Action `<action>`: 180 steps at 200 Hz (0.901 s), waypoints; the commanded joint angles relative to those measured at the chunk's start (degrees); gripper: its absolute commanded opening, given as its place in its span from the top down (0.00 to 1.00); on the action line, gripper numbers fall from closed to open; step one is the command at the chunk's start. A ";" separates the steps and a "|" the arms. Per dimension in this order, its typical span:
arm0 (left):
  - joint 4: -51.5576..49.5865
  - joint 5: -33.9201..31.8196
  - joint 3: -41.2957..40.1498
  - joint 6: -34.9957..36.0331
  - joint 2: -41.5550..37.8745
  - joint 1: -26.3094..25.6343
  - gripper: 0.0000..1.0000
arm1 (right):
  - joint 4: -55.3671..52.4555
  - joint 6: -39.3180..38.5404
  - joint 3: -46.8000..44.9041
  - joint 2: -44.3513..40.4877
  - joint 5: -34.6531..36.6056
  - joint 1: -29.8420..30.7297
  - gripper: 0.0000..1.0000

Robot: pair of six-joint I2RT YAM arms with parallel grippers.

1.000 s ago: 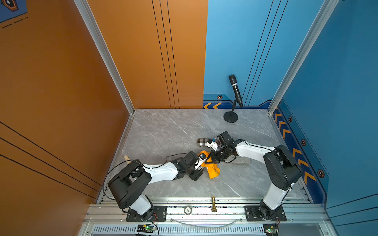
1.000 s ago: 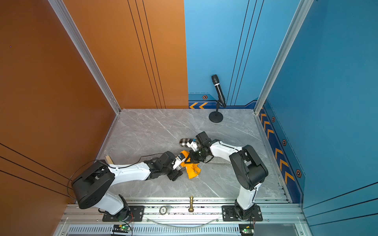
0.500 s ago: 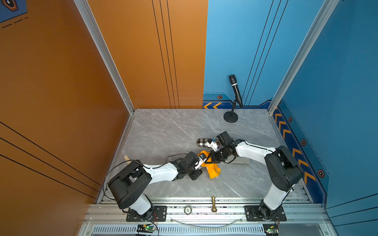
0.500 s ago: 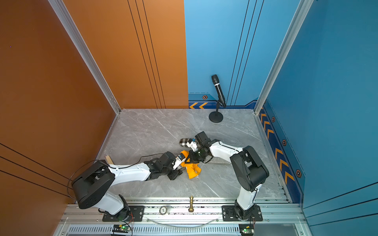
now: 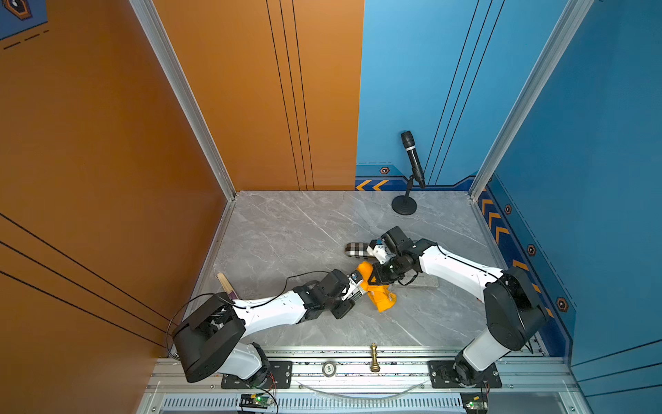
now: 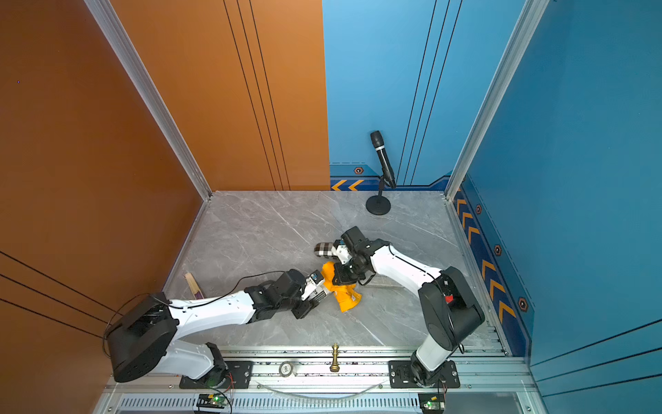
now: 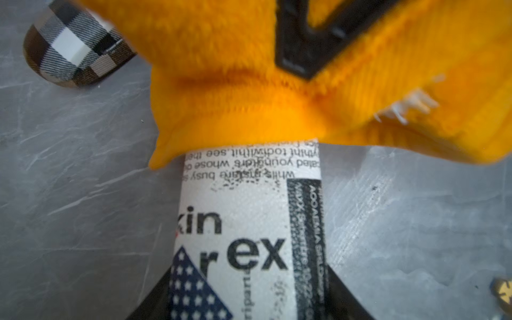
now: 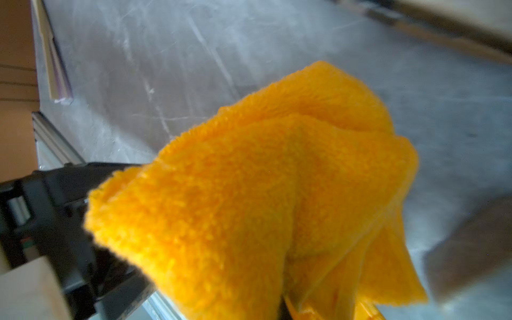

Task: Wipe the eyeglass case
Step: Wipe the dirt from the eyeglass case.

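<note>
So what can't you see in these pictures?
- Printed case: far end under the yellow cloth, left wrist view.
- Right tool: tips buried in cloth, right wrist view.
- Plaid case: one end behind the right arm, both top views.
- Gold thing: cut by the edge, left wrist view.

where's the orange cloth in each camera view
Both top views: orange cloth lies mid-table, between the two arms' tips.
Left wrist: the cloth fills the upper part, covering the end of the printed case.
Right wrist: the cloth fills the centre, close to the lens.
Shared landmark: plaid pouch beside the cloth; blurred at the right edge of the right wrist view.
</note>
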 commanded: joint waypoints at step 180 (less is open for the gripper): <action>-3.17 20.64 5.84 -15.93 -12.53 11.22 0.64 | 6.04 4.60 -4.85 -26.00 -0.22 1.00 1.00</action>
